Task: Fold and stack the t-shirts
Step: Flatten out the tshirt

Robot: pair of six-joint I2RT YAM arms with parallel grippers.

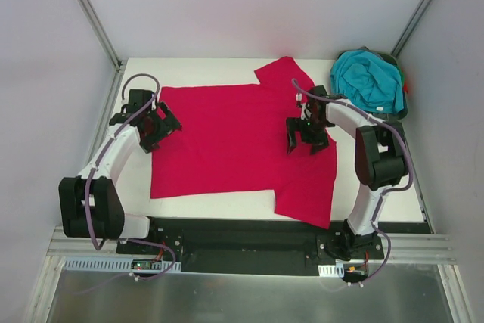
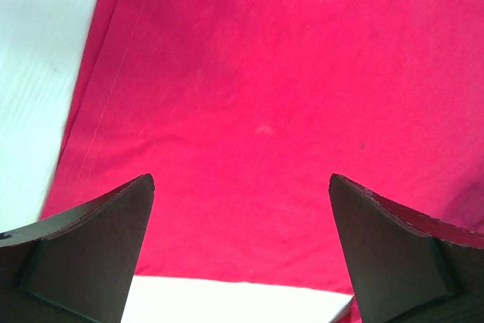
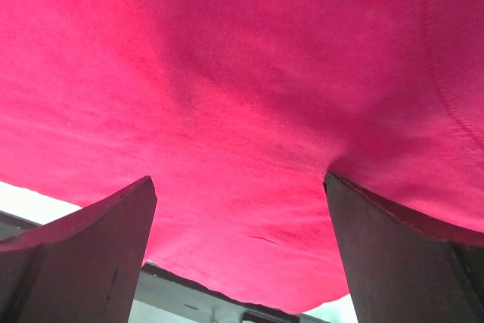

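Note:
The crimson-red t-shirt (image 1: 227, 141) lies spread flat over the white table (image 1: 144, 187), one sleeve at the back and the other hanging over the front edge. The teal t-shirt (image 1: 368, 79) sits crumpled at the back right corner. My left gripper (image 1: 166, 128) is open at the red shirt's left hem; in the left wrist view the gripper (image 2: 242, 179) stands over the red t-shirt (image 2: 265, 73) with nothing between its fingers. My right gripper (image 1: 304, 144) is open over the shirt's right side. In the right wrist view the gripper (image 3: 239, 181) is low on the red t-shirt (image 3: 242, 73), which puckers at its right finger (image 3: 378, 247).
A dark tray (image 1: 402, 107) holds the teal shirt at the back right. White walls and metal posts close in the table on three sides. The black base rail (image 1: 227, 236) runs along the near edge, under the hanging sleeve.

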